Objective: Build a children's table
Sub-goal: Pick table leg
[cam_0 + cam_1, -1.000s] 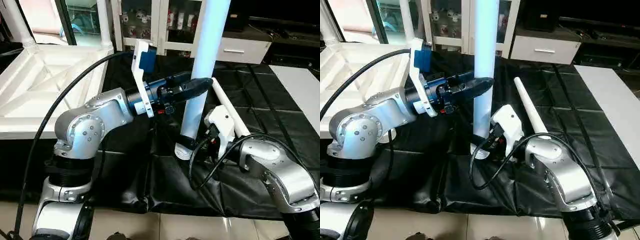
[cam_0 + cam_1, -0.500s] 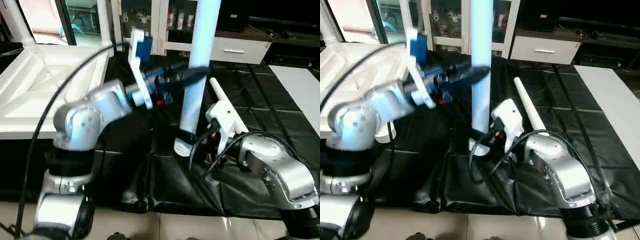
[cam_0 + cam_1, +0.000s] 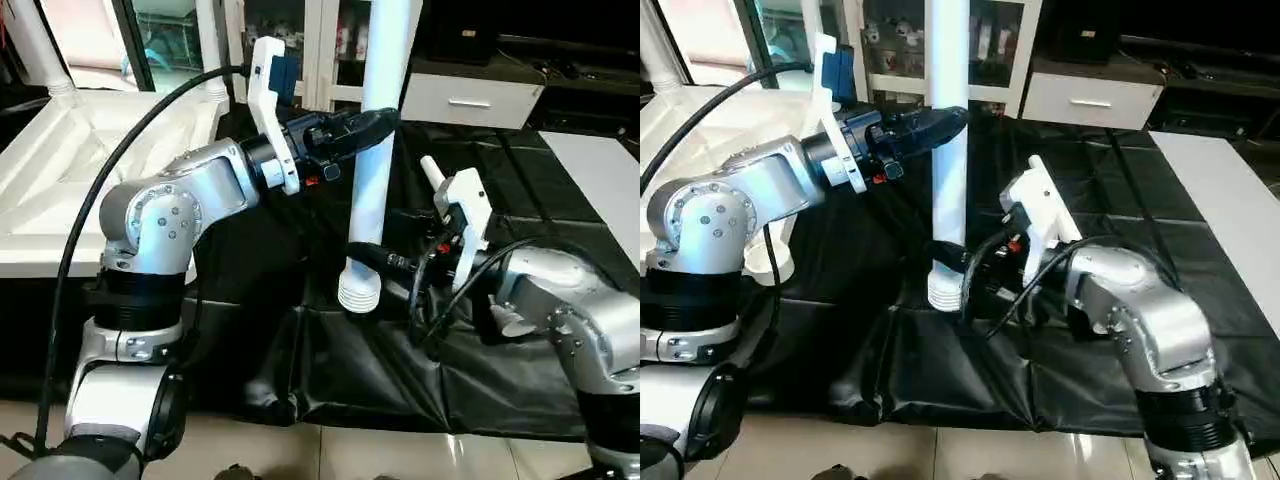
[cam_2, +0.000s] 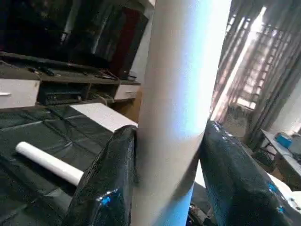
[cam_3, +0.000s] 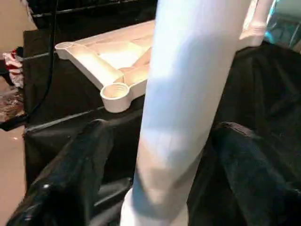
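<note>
One white leg (image 3: 372, 170) of the children's table stands upright over the black sheet, ribbed end (image 3: 358, 294) down. My left gripper (image 3: 380, 122) is shut on its upper part; both fingers (image 4: 108, 179) press the tube. Around the lower part sits my right gripper (image 3: 372, 262), open, its fingers (image 5: 70, 179) standing clear of the tube on either side. The table top (image 3: 60, 190) lies underside up at the left, with two legs (image 3: 208, 50) standing in its far corners. Another leg (image 3: 1035, 165) lies on the sheet behind my right arm.
A black sheet (image 3: 520, 190) covers the work table, sagging over its near edge. White cabinets with glass doors (image 3: 320, 40) and a drawer unit (image 3: 470, 98) stand behind. An open corner socket (image 5: 115, 92) of the top faces my right wrist.
My right gripper has opened off the leg's lower end and its wrist has turned upward. My left arm has raised the leg a little and shifted it left.
</note>
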